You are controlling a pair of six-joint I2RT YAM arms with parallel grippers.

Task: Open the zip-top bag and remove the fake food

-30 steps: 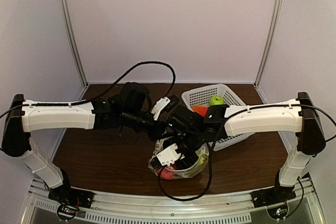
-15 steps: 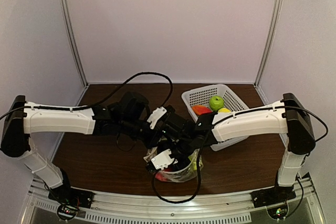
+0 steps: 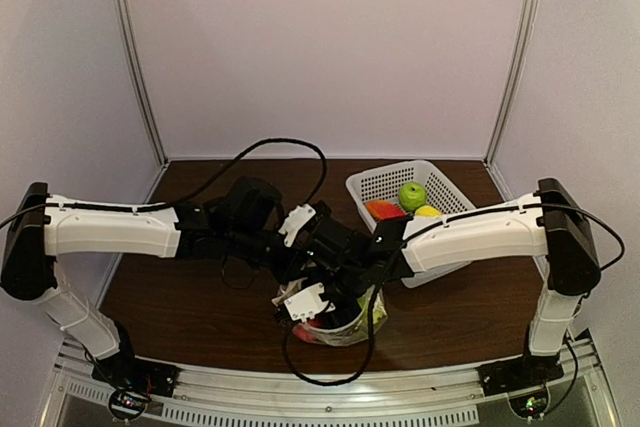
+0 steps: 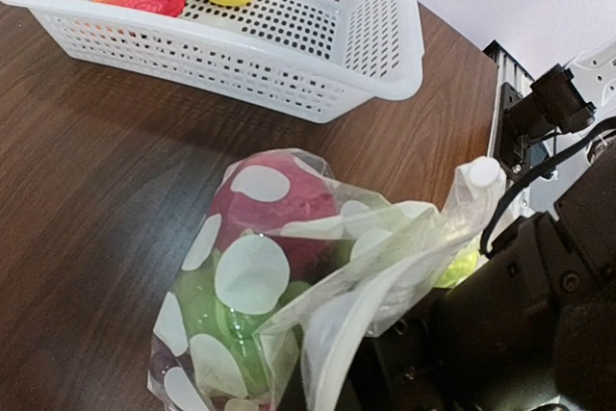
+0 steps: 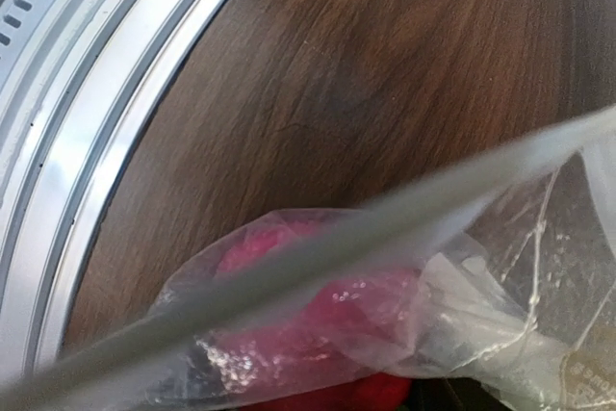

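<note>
Nearest the front edge of the table, the zip-top bag is shown between the left gripper and the right gripper. It cannot be told whether either pair of jaws is clamped on the plastic. Red and green fake food is seen inside the bag. The zip strip is best parted by opposed, even pulls, kept low. Beyond, three fruits lie in the white basket.

dark wood table | on it: zip-top bag, white perforated basket
</note>
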